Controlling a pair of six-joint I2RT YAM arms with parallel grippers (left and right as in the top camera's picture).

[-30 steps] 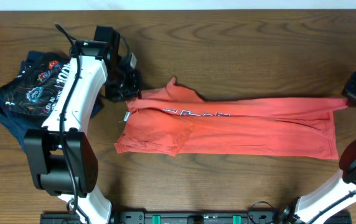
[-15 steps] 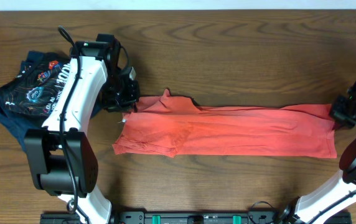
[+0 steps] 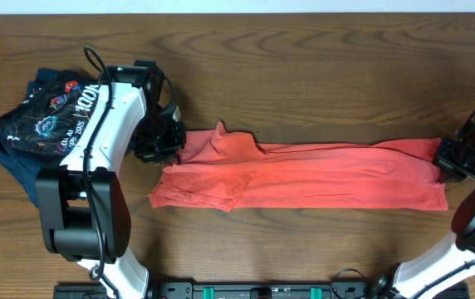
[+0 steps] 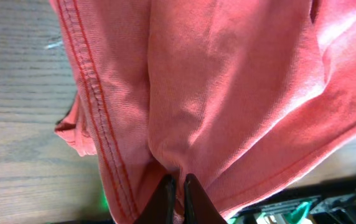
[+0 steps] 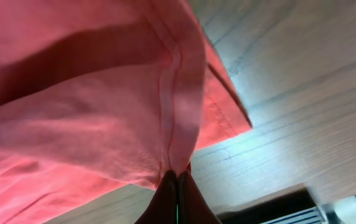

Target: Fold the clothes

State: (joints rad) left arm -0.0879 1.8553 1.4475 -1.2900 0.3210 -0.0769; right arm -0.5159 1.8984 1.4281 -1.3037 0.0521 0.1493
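Both arms are clamped on the red-orange cotton T-shirt (image 3: pixel 304 178): left gripper (image 3: pixel 169 143) pinching its left end, right gripper (image 3: pixel 447 159) its right. It lies mid-table as a long folded band; crosswise folds look still to do.

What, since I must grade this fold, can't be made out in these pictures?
- Overhead: chest lettering of the red-orange cotton T-shirt, folded out of sight.
- Overhead: dark printed garment pile, partly under the left arm.
- Wrist views: shirt outline, cut off by frame edges.
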